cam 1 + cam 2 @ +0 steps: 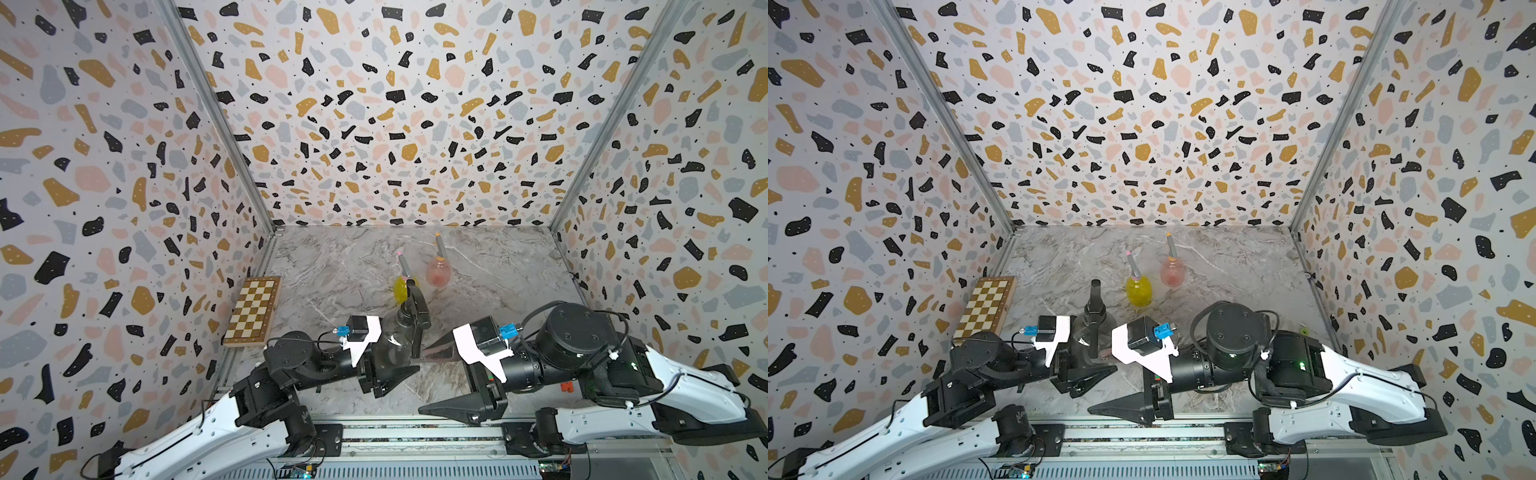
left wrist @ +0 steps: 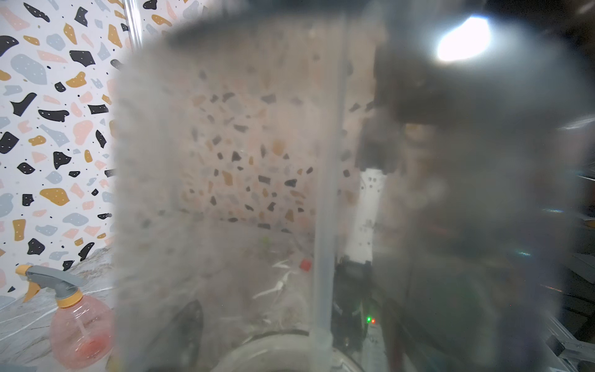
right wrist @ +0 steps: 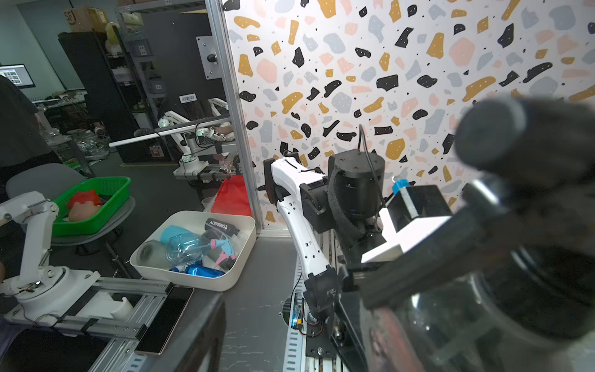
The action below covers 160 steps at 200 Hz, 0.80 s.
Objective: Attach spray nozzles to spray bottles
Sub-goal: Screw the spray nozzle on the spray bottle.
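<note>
Last pairing in hand: the left gripper (image 1: 395, 358) is clamped on the belly of the smoky grey bottle (image 1: 390, 341), upright near the middle of the counter's (image 1: 332, 257) front edge. The black nozzle (image 1: 415, 308) sits on its neck; whether it is screwed tight cannot be told. The right gripper (image 1: 428, 380) is just beside the bottle, jaws spread, nothing between them. The next move probably calls for it to pinch the nozzle's collar and twist while the left braces. Both forearms are held high along the front edge, pointing at each other. Toward the back edge, the yellow bottle (image 1: 1139, 290) and pink bottle (image 1: 1172, 272) already wear nozzles. A chessboard (image 1: 251, 311) lies at the left edge.
</note>
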{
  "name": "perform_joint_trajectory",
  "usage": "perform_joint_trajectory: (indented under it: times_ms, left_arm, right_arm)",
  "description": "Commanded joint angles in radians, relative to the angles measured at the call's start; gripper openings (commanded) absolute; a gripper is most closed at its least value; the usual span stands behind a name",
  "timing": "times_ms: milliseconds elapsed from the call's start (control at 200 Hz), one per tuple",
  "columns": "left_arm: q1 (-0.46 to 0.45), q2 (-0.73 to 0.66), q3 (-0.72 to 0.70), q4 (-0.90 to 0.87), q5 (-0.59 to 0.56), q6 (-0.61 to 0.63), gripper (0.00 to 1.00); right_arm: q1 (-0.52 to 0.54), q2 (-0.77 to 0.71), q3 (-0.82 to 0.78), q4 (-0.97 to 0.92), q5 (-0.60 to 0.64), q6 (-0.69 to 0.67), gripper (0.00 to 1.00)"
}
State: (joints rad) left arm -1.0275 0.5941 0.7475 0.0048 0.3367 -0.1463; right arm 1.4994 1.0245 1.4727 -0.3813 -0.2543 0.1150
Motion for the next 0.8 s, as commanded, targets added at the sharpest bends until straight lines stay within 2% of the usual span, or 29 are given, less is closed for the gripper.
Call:
perform_joint_trajectory:
  times_ms: [0, 150, 285, 435, 591, 796]
  left_arm:
    - [0.007, -0.005, 0.018, 0.034, 0.047, 0.006, 0.00]
    - [0.009, -0.006, 0.012, 0.051, 0.160, 0.012, 0.00]
    - [0.008, 0.006, 0.008, 0.094, 0.274, -0.006, 0.00]
    - [0.009, 0.025, 0.009, 0.138, 0.371, -0.031, 0.00]
    - [0.008, 0.039, 0.009, 0.147, 0.408, -0.039, 0.00]
    - [0.009, 0.047, 0.010, 0.143, 0.385, -0.037, 0.00]
  right_arm:
    - [0.008, -0.093, -0.029, 0.056, 0.045, -0.001, 0.67]
    - [-0.026, -0.129, -0.057, 0.053, 0.067, -0.010, 0.67]
    - [-0.167, -0.085, -0.018, 0.060, -0.152, 0.008, 0.66]
    - [-0.287, -0.037, 0.000, 0.090, -0.341, 0.031, 0.66]
    - [-0.299, -0.004, 0.020, 0.118, -0.405, 0.035, 0.65]
    - [-0.299, 0.017, 0.028, 0.155, -0.439, 0.055, 0.59]
